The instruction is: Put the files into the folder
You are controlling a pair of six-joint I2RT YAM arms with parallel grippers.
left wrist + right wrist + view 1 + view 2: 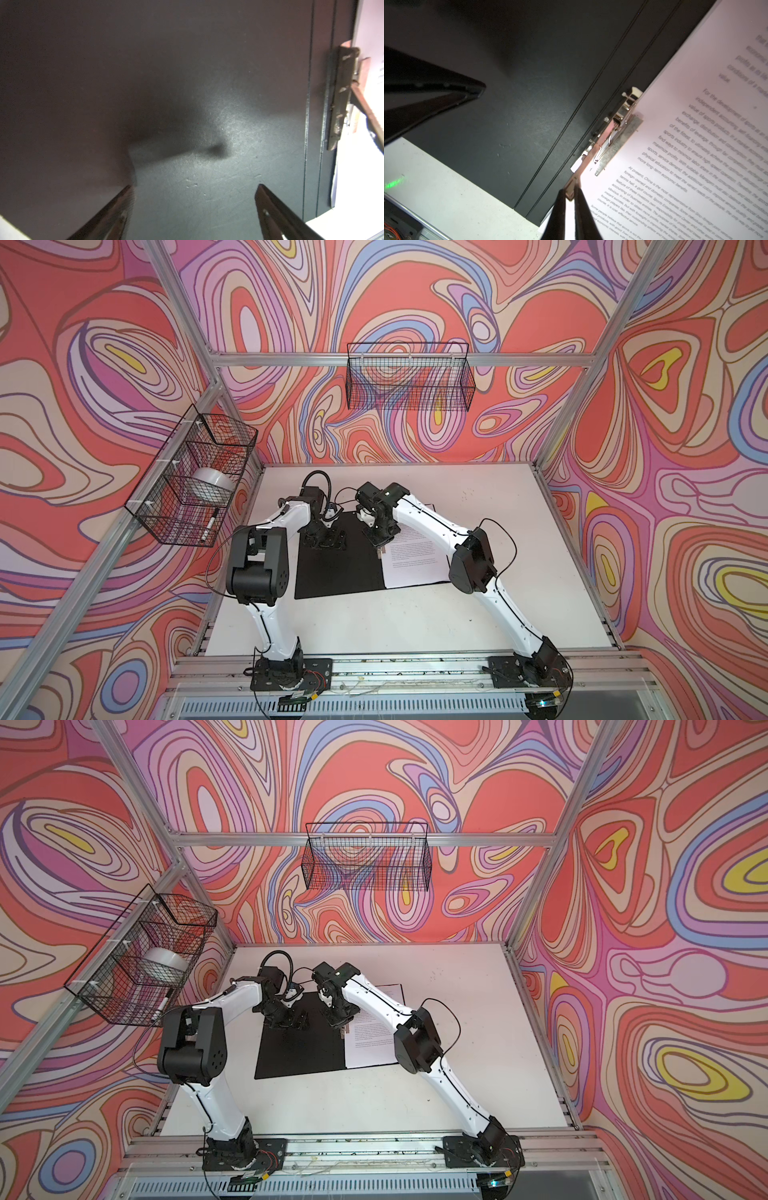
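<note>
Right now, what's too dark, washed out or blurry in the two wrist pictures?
Left wrist view: the open folder's black inside is dim, with a soft shadow; the white printed sheets are blown out. Right wrist view: the sheets' text is sharp near the metal spine clip and blurs farther off; a green glint lies on the white table.

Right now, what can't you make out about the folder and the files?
- Folder: far end hidden under both arms, both top views.
- Files: sheet count, only the top page shows; print too small in both top views.
- Clip: lever end covered by the right gripper shut on it, right wrist view.
</note>
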